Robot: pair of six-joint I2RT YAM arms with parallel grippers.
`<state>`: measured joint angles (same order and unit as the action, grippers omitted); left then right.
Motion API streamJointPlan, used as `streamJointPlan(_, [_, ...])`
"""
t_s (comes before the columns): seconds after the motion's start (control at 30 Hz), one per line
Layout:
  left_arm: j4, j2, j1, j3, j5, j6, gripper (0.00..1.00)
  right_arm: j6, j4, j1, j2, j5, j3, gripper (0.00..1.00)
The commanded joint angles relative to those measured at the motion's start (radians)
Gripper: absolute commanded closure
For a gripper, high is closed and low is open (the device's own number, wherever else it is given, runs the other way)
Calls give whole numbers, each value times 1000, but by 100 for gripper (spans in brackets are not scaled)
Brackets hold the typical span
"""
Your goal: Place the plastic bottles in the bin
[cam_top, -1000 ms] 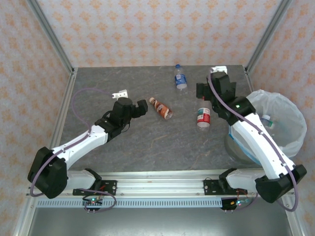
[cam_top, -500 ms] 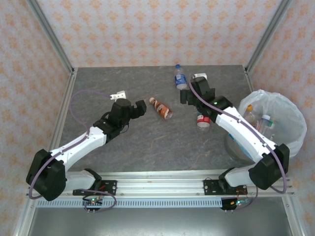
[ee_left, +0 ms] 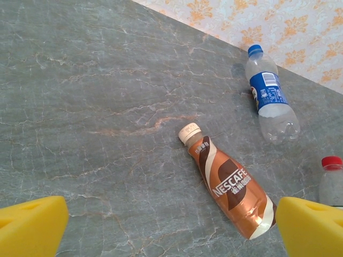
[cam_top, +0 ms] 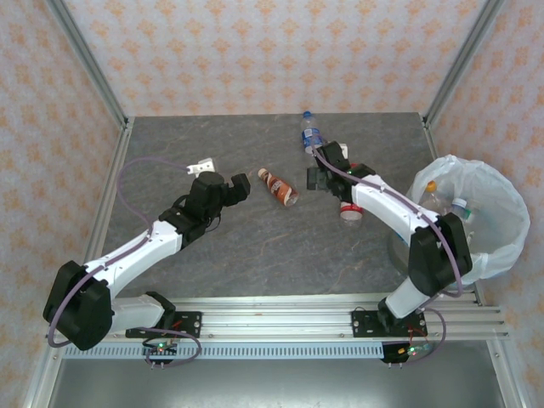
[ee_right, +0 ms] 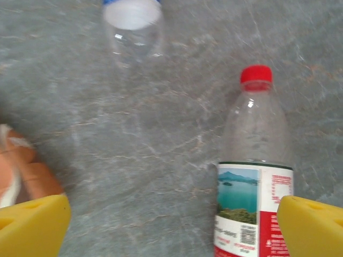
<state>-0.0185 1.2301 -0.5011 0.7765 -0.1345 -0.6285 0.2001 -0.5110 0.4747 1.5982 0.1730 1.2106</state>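
Bottles lay loose on the grey marbled table [cam_top: 255, 255], three of them, all on their sides, and all between the two arms; a round grey bin lined with a translucent white plastic bag [cam_top: 510, 204] stood well off to the right of the right gripper [cam_top: 316, 177], beside that arm's base end, with an orange-capped bottle [cam_top: 431, 189] and a pale-capped bottle [cam_top: 459, 206] already inside it.

The left gripper [cam_top: 242, 185] had its jaws spread wide and held nothing; in its wrist view [ee_left: 171, 227] the yellow fingertips [ee_left: 32, 227] sat far apart at the lower corners; a brown plastic coffee bottle with a cream cap [ee_left: 230, 187] lay just ahead of it, cap pointing away, its base near the fingertip at the right of that view; from above the same bottle [cam_top: 278, 187] lay between the two grippers, apart from both.

A clear plastic bottle with a blue label and blue cap [ee_left: 269, 96] lay farther ahead of the left gripper; from above it [cam_top: 312, 136] was just beyond the right gripper.

The right gripper was likewise wide open and empty [ee_right: 171, 225]; a clear plastic bottle with a red cap and a red-and-white label [ee_right: 256, 160] lay under it, toward the fingertip at the right of its view, cap pointing away; the blue-labelled bottle's base [ee_right: 133, 27] showed ahead, and the brown bottle [ee_right: 16, 166] appeared blurred by the left fingertip.

A small white camera mount was fixed to the left gripper.
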Motion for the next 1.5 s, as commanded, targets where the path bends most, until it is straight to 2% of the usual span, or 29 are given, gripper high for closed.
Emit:
streamJointPlan(0.0, [-31,-24,9,-15,-39,-10,0,31,-66,-56,19,10,-2,1])
streamJointPlan(0.17, [-33,-24,9,-15,-40,-11,0,2,-109,-117,60,10,-20,1])
streamJointPlan(0.3, [-34,-21,10,-15,-40,-14,0,-20,-94,-167,83,-56,-51,1])
streamJointPlan(0.4, [-34,-19,10,-15,-39,-17,0,-23,-112,-192,117,-40,-44,0])
streamJointPlan(0.8, [-32,-24,9,-16,-38,-17,0,-31,-63,-194,137,-103,-64,0])
streamJointPlan(0.93, [-36,-20,9,-15,-36,-19,0,-28,-62,-197,188,-49,-63,0])
streamJointPlan(1.03, [-40,-21,9,-16,-40,-16,0,-52,-73,-200,220,-64,-56,2])
streamJointPlan(1.13, [-43,-20,10,-18,-48,-14,0,-83,-61,-200,225,-129,-64,7])
streamJointPlan(1.3, [-34,-10,11,-17,-42,-19,0,-112,-32,-200,218,-248,-77,22])
streamJointPlan(1.47, [-33,6,10,-6,-28,-19,0,-120,-13,-200,219,-288,-80,33])
